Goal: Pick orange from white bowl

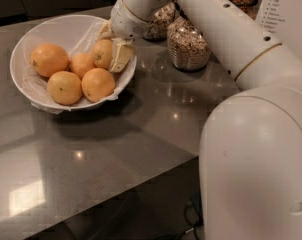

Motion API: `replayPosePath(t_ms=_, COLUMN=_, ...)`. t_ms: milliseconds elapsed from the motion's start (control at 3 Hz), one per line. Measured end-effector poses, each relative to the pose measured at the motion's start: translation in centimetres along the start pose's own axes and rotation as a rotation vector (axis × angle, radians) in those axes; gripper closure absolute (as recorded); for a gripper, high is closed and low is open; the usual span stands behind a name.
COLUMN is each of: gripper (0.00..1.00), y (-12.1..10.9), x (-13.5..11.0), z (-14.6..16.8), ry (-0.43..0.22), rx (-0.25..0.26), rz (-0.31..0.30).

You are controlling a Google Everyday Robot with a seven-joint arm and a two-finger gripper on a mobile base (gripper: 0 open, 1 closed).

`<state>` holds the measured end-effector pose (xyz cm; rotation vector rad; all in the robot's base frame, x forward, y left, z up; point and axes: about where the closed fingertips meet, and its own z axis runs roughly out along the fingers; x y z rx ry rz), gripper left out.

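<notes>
Round yellow-orange orange [102, 54] lying at the right side of the shallow, film-lined white bowl [51, 26], clasped by the gripper [111, 50].

A single camera looked steeply down from close above the grey counter [141, 134], facing toward 11 o'clock. The robot's bulky white arm [256, 159] lay nearest the lens and filled the frame from 3 to 6 o'clock. The white bowl [51, 26] sat farther off at 10 o'clock, with the gripper [114, 45] over its 2 o'clock rim at an orange [102, 54]. Glass jars [187, 46] stood farthest away, at 12 o'clock.
</notes>
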<state>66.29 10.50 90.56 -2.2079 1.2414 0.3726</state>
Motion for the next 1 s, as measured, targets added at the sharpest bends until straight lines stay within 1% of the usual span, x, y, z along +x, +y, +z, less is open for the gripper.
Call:
replayPosePath(t_ms=333, gripper=1.00, y=-0.9, x=-3.8, z=-2.2, ry=-0.005, rx=0.034, rz=-0.048)
replayPosePath(t_ms=667, gripper=1.00, y=-2.0, x=-8.7, z=-6.3, ry=-0.044, rx=0.093, rz=-0.109)
replayPosePath(t_ms=1000, gripper=1.00, y=-2.0, x=-8.7, z=-6.3, ry=-0.044, rx=0.093, rz=-0.109)
